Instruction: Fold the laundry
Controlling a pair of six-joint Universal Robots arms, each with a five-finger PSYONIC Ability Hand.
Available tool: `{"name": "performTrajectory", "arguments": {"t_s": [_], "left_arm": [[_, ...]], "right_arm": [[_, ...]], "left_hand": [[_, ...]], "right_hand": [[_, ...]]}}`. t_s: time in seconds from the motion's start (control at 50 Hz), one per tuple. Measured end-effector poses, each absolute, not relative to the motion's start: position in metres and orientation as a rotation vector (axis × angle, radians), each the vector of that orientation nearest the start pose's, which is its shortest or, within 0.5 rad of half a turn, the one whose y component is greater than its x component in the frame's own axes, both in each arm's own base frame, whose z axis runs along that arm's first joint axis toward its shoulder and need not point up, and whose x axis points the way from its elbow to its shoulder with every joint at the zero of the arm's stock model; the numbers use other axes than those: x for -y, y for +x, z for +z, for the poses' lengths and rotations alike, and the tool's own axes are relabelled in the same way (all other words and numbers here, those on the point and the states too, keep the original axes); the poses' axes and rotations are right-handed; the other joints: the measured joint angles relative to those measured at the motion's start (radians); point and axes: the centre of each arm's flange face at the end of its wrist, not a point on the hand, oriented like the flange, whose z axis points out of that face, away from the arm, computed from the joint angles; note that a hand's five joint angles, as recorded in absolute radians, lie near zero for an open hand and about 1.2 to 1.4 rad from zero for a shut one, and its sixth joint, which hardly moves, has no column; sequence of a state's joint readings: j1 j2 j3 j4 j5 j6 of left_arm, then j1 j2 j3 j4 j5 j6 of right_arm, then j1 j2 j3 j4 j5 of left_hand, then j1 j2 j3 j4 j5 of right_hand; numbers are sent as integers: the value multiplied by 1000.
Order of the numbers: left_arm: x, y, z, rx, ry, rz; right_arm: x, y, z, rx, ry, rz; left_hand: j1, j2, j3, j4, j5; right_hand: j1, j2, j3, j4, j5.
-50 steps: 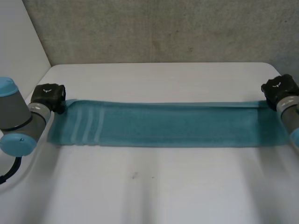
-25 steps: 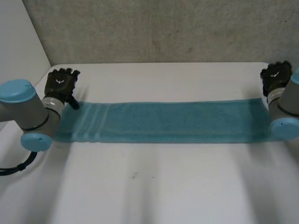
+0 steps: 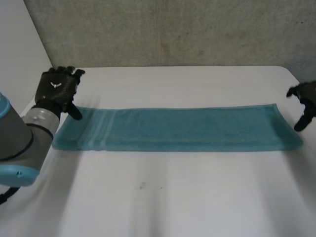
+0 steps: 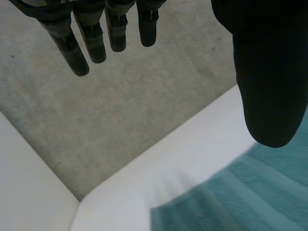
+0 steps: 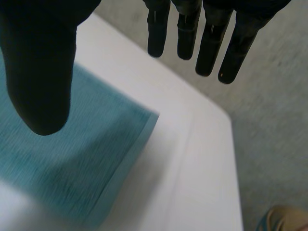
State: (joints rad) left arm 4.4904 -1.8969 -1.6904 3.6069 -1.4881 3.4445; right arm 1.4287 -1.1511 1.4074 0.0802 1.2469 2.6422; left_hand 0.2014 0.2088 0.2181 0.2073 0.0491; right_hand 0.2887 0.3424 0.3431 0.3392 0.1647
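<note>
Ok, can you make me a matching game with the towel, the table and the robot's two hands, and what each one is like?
Things:
1. towel
2. table
3. left hand
4. right hand

Descriptions:
A. open, by the towel's plain end
B. white
C. teal, lying flat in a long strip
D. open, by the towel's striped end

Pairs: 1-C, 2-B, 3-D, 4-A
</note>
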Motion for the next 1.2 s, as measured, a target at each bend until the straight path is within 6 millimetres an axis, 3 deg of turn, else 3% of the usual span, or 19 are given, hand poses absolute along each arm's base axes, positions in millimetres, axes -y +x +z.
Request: {"name": "performTrajectory", "arguments": {"t_s": [0.14, 0.3, 0.4, 0.58, 0.62, 0.64, 0.82, 0.98, 1.0, 1.02, 1.12, 1.2], "left_arm": [[304, -223, 195, -2160, 709, -2208], [301, -225, 189, -2181, 723, -2192], [301, -225, 188, -2183, 723, -2190], [301, -224, 187, -2186, 723, -2186], [301, -224, 187, -2186, 722, -2186], [301, -224, 187, -2186, 722, -2186], [300, -224, 185, -2193, 722, -2178], [300, -223, 185, -2190, 719, -2179], [300, -223, 185, -2190, 719, -2179], [300, -222, 185, -2189, 716, -2180], [300, -222, 186, -2187, 715, -2182], [300, -222, 186, -2186, 715, -2182]], "right_arm": [[378, 93, 173, -2567, -813, -1762], [387, 85, 145, -2558, -827, -1734], [390, 83, 139, -2564, -825, -1724], [396, 80, 129, -2569, -822, -1737], [397, 79, 128, -2570, -822, -1741], [399, 78, 127, -2572, -820, -1747], [411, 58, 128, -2643, -760, -1800], [434, -12, 150, -2901, -560, -1977], [434, -12, 150, -2901, -560, -1977], [438, -27, 157, -2955, -534, -2020], [441, -35, 167, -2976, -544, -2072], [444, -18, 176, -2903, -595, -2112]], "left_hand": [[0, 0, 0, 0, 0], [0, 0, 0, 0, 0], [0, 0, 0, 0, 0], [0, 0, 0, 0, 0], [0, 0, 0, 0, 0], [0, 0, 0, 0, 0], [0, 0, 0, 0, 0], [0, 0, 0, 0, 0], [0, 0, 0, 0, 0], [0, 0, 0, 0, 0], [0, 0, 0, 0, 0], [0, 0, 0, 0, 0]], "right_hand": [[134, 151, 151, 158, 136], [177, 211, 212, 213, 194], [184, 218, 220, 221, 203], [565, 662, 653, 658, 625], [565, 662, 653, 658, 625], [660, 814, 812, 822, 771], [661, 839, 839, 853, 787], [661, 839, 839, 853, 795], [661, 839, 839, 853, 795], [661, 839, 839, 853, 804], [661, 839, 839, 852, 810], [667, 839, 839, 853, 814]]}}
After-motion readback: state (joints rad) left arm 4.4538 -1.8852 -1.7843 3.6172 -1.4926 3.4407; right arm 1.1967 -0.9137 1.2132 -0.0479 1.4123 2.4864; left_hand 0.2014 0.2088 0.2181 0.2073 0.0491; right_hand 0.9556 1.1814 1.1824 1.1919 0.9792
